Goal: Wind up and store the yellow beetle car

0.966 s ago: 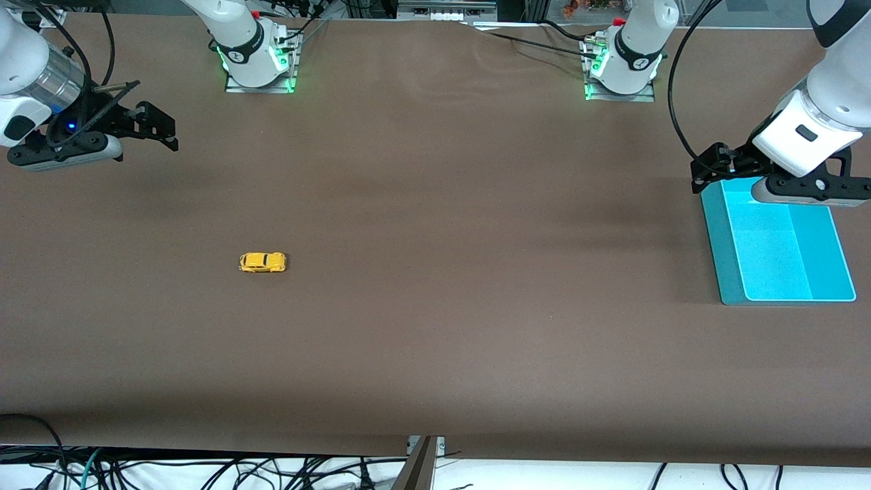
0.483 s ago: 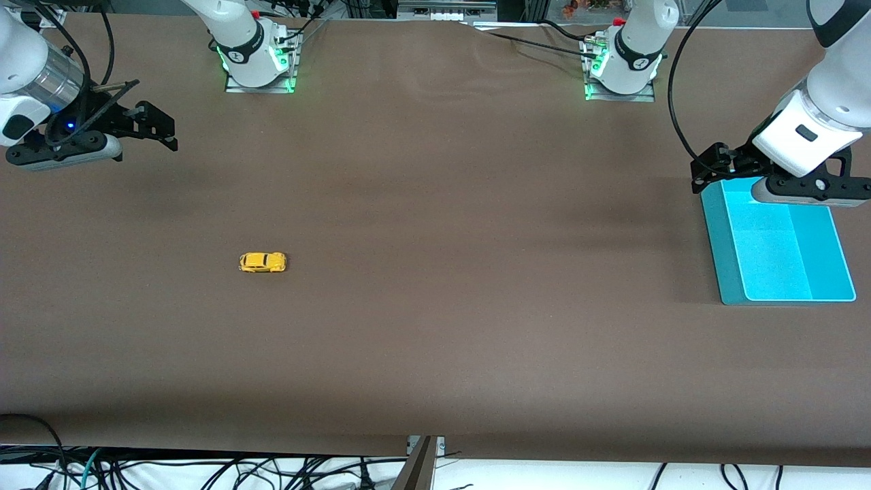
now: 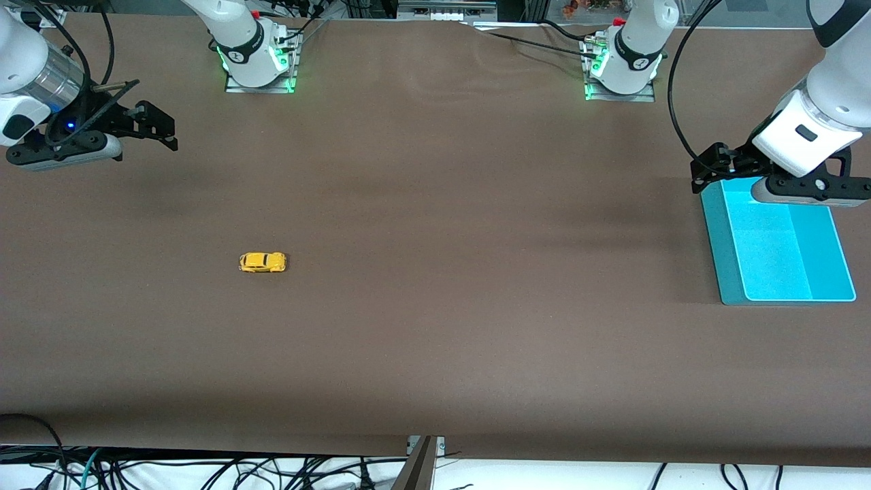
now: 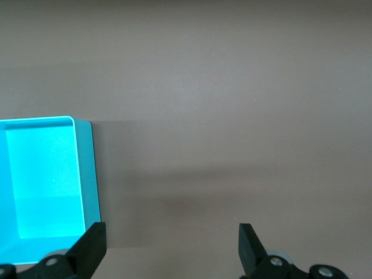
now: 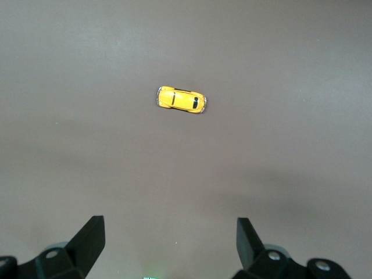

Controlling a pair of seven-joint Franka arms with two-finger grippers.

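Matte brown table (image 3: 435, 306) bears a rounded yellow beetle car (image 3: 263, 262); left pincer (image 3: 708, 174) and right pincer (image 3: 158, 129) gape, empty.

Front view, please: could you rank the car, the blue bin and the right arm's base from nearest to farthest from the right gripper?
From the right gripper, open over the table's right-arm end:
1. Right arm's base, at the table's top edge.
2. Car, nearer the camera.
3. Blue bin, at the left arm's end.

Nothing is changing: the yellow beetle car (image 3: 263, 262) is sitting where it was, and both arms are holding position.
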